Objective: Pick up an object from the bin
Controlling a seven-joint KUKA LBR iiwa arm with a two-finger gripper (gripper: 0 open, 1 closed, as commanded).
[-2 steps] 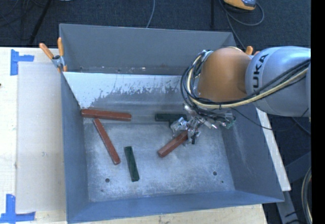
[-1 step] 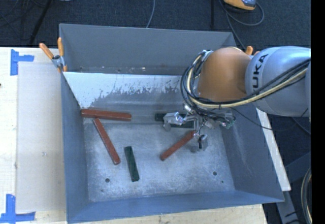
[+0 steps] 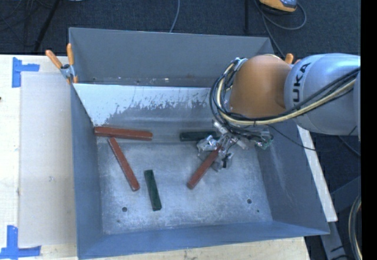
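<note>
My gripper (image 3: pixel 217 150) is low in the bin, right of its middle, under the orange wrist cover. Its fingers are at the upper end of a reddish-brown stick (image 3: pixel 200 174) that slants down to the left on the floor. They appear to stand on either side of that end. A dark green stick (image 3: pixel 192 135) lies just left of the gripper near the back wall, partly hidden by it.
Two more reddish-brown sticks lie at the left: one flat along the back (image 3: pixel 123 132), one slanting down (image 3: pixel 123 164). A second dark green stick (image 3: pixel 152 190) lies at front centre. The arm covers the bin's back right part.
</note>
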